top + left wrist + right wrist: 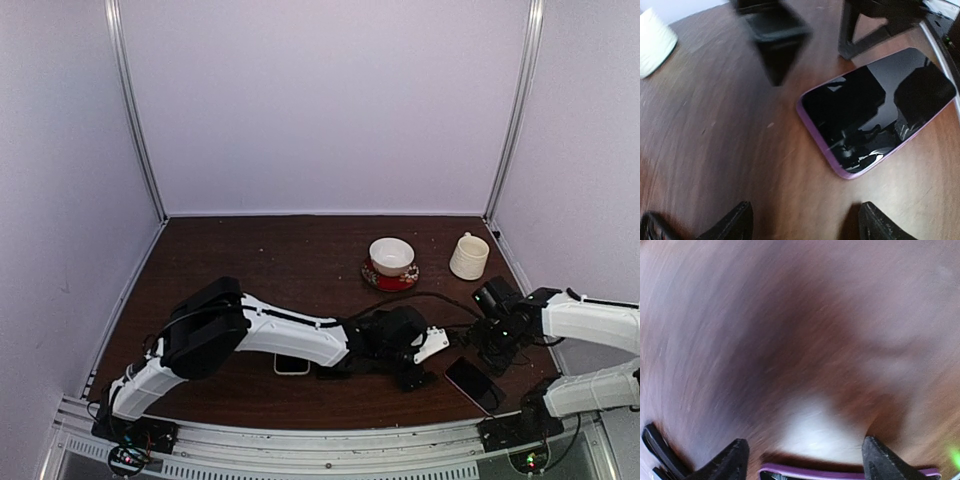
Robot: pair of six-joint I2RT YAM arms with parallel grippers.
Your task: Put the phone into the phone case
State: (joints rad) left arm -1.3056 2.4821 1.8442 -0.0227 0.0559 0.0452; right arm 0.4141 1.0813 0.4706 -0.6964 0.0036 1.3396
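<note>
Purple-edged glossy black phone (pixel 875 112) lies near front-right corner of dark wooden bench (pixel 260 260), left gripper (pixel 805 220) beside it spread wide, empty, right gripper (pixel 805 452) seemingly likewise, view blurred.

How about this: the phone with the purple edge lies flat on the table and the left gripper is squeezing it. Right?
Not quite. The phone does lie flat on the table, but the left gripper isn't squeezing it: its jaws are open and not touching it. The left wrist view shows this.
</note>
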